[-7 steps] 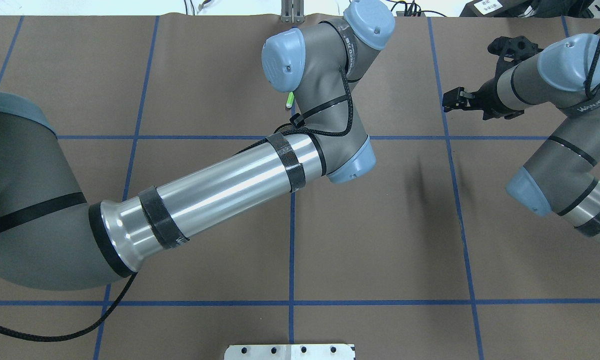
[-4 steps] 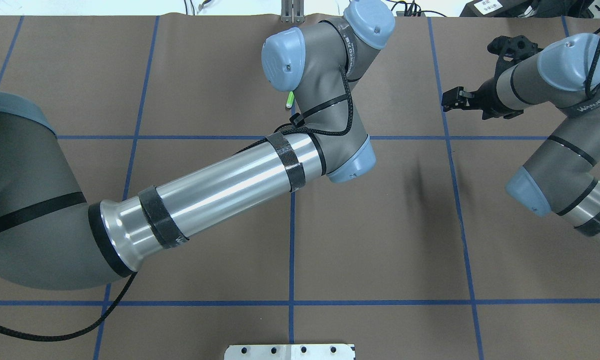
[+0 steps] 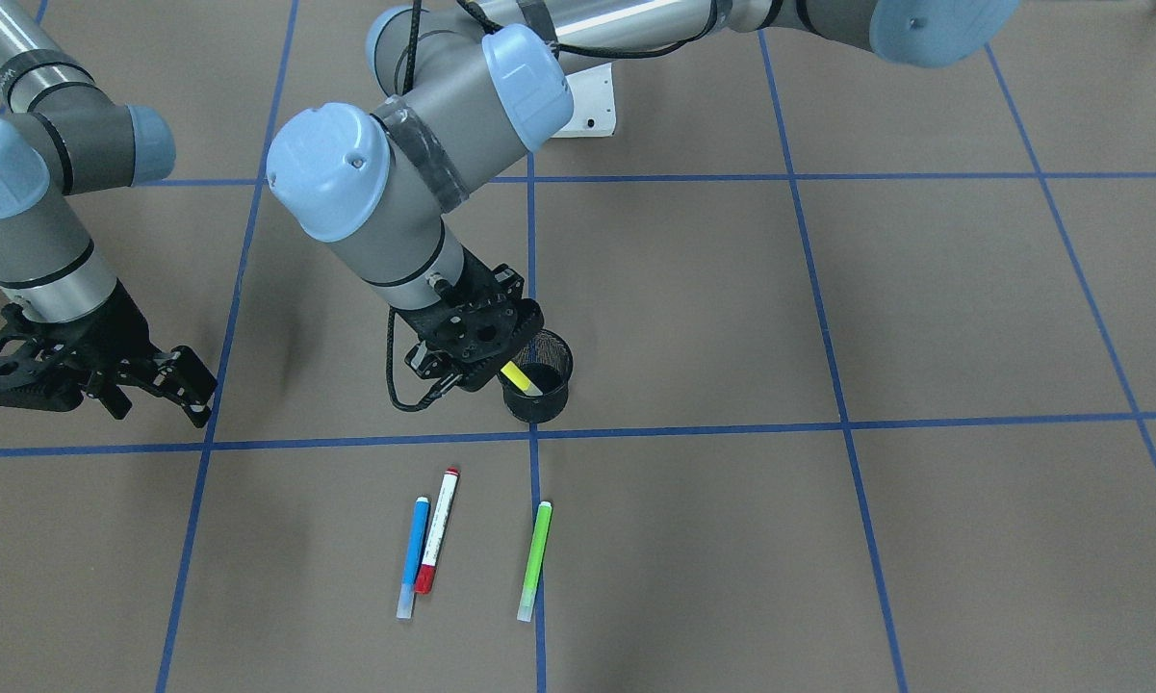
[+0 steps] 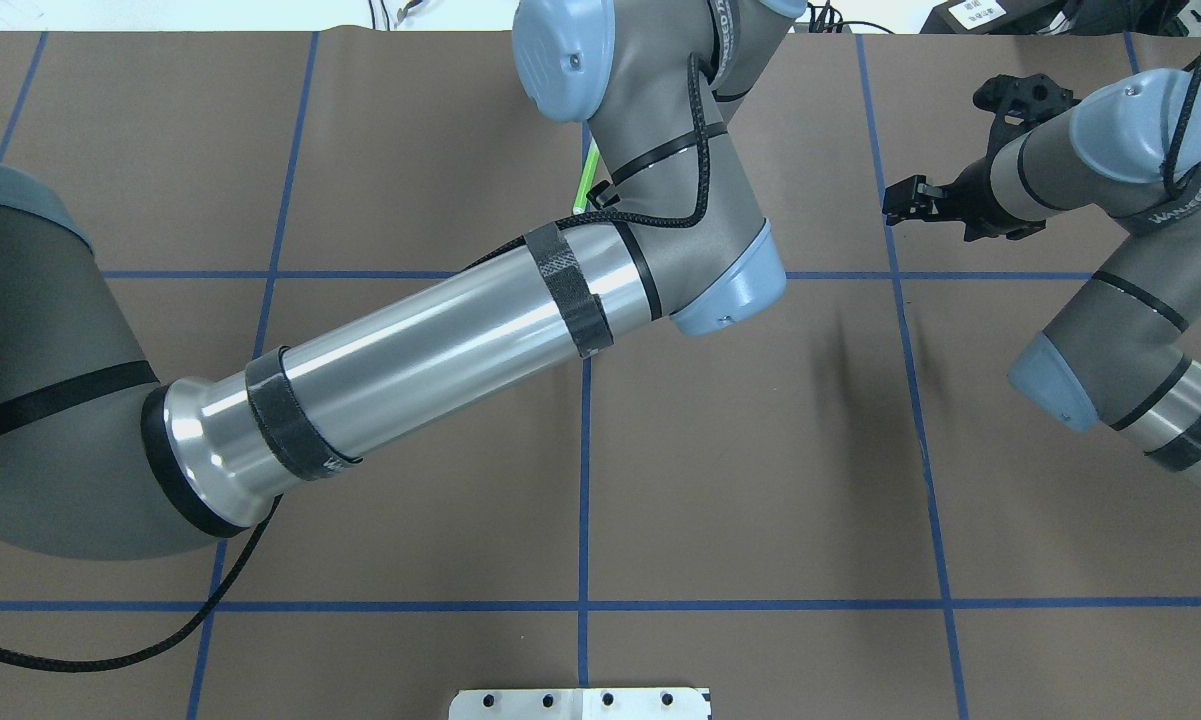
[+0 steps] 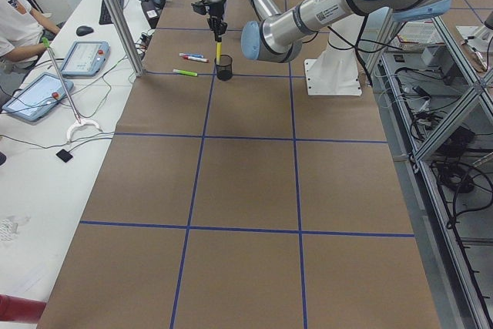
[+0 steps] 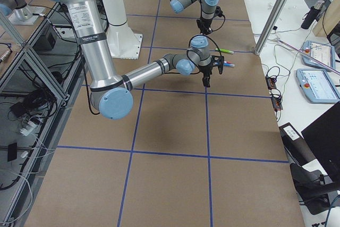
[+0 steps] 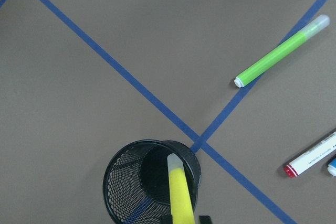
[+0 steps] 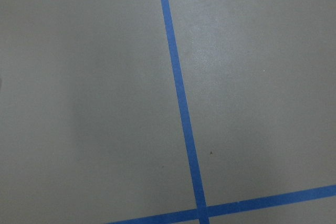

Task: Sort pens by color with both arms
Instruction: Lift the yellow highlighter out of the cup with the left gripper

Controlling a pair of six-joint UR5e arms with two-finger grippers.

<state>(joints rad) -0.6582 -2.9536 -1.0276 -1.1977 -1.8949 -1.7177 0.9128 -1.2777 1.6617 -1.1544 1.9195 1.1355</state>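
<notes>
The left arm (image 3: 414,212) reaches over the middle of the counter (image 3: 924,289), and the left fingers (image 3: 489,371) are clenched on the upper part of the yellow pen (image 3: 521,378). That pen slants down from them, its pale lower end inside the mouth of the black mesh cup (image 3: 537,397), which stands upright just beside a crossing of the blue tape lines (image 3: 828,424). The other 3 pens lie flat on the counter beyond the cup, on the side away from the robot's base. The blue pen (image 3: 411,556) and the white pen (image 3: 437,531) with red ends lie side by side, close enough that I cannot tell whether they touch. The green pen (image 3: 535,560) lies apart from them, toward the robot's left, almost along a tape line. The right arm (image 3: 48,260) hangs well off to the robot's right, and the right fingers (image 3: 192,395) point down over bare counter with nothing in them; they are spread wide.
</notes>
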